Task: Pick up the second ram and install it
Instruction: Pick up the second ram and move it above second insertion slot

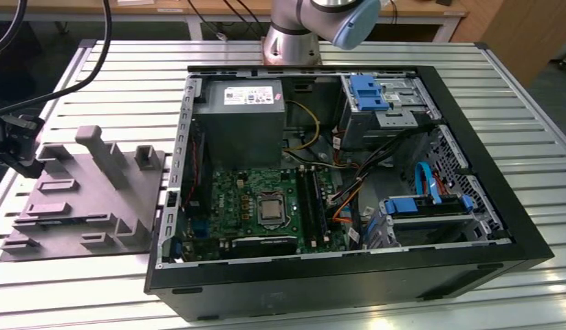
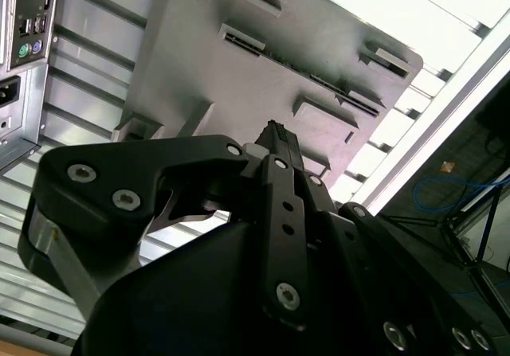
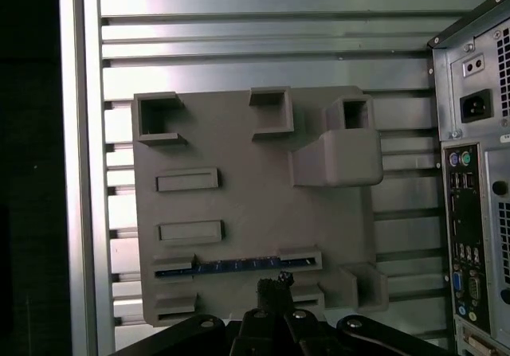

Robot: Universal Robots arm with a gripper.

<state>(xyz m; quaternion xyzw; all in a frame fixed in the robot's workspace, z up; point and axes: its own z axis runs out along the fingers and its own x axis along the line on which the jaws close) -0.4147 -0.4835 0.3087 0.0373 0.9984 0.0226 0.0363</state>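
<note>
- Ram [image 3: 239, 266]: blue-green stick, stood on edge in a slot of the grey jig [image 3: 239, 205]. Its upper long edge stands proud of the slot.
- Jig lies on the slatted counter [image 1: 126, 75], just beside the case [image 1: 356, 282], at the case's 9 o'clock in the exterior view.
- Tool [image 3: 275, 284] hovers near the ram's mid-length, apart from it as far as I can tell. Its tips look pressed together in both wrist views, with nothing between them.
- Handling, my judgement: light, thin, stiff but brittle, and it won't take bending. The smooth faces would likely slip under a weak pinch.
- Hold: across the two flat faces at mid-length of the exposed edge, so it hangs level. Stay off the buried contact edge.
- Risk: a tilted lift could bind it in the slot.
- Black slots [image 1: 312, 199] on the board sit at the socket's [image 1: 267, 210] 3 o'clock. Whether one is filled, cannot tell.
</note>
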